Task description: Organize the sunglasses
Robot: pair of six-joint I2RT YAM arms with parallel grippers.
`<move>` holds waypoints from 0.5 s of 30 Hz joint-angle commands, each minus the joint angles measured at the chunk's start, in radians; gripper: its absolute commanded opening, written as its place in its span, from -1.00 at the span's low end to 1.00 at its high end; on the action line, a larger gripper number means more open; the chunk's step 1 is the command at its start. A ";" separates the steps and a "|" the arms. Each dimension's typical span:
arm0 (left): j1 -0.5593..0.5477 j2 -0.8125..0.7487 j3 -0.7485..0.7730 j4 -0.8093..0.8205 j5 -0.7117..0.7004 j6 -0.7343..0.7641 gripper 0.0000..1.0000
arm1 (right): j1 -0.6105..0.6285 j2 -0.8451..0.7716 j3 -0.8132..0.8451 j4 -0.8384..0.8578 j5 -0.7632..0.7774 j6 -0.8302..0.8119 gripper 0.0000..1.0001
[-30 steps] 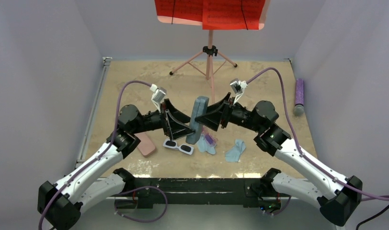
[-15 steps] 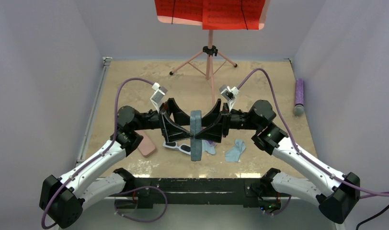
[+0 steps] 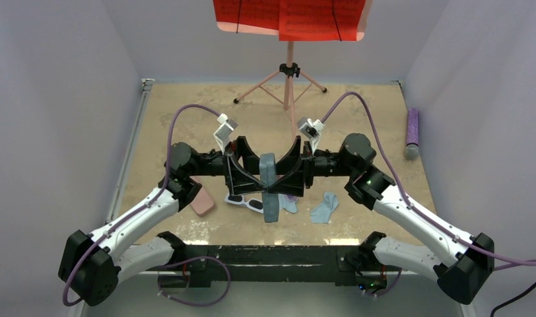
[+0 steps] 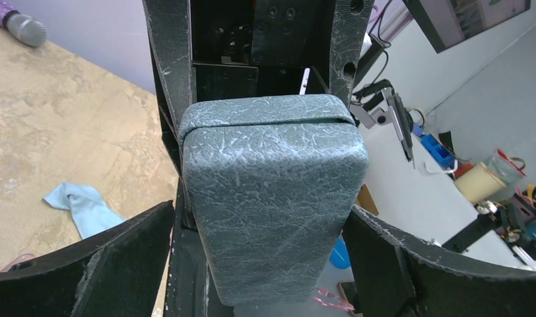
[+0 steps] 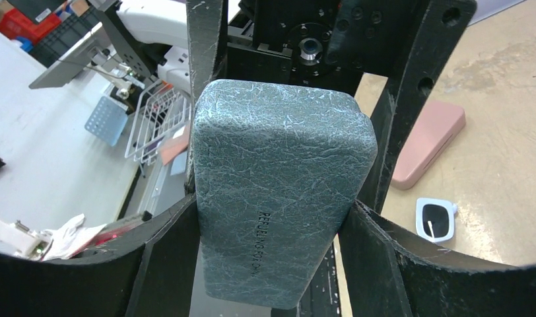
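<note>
Two grippers on one grey-blue case (image 3: 270, 198), held upright and clear of the table (image 3: 186, 112)! Left gripper (image 4: 262, 218) is open around it from one side, right gripper (image 5: 272, 211) pinches it from the other. White sunglasses (image 3: 246, 202) lie flat on the table below the left gripper, near the pink case (image 3: 201, 198).

Left fingers (image 4: 120, 264) open and right fingers (image 5: 410, 264) clamped, face-to-face
</note>
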 commanded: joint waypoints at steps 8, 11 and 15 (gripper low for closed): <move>-0.001 0.068 0.022 0.235 0.040 -0.097 0.98 | 0.030 0.000 0.077 -0.050 -0.038 -0.127 -1.00; -0.001 0.078 0.034 0.263 0.064 -0.120 0.93 | 0.031 0.007 0.080 -0.060 -0.013 -0.128 -1.00; -0.001 0.070 0.042 0.233 0.055 -0.108 0.91 | 0.031 0.004 0.084 -0.094 0.027 -0.146 -1.00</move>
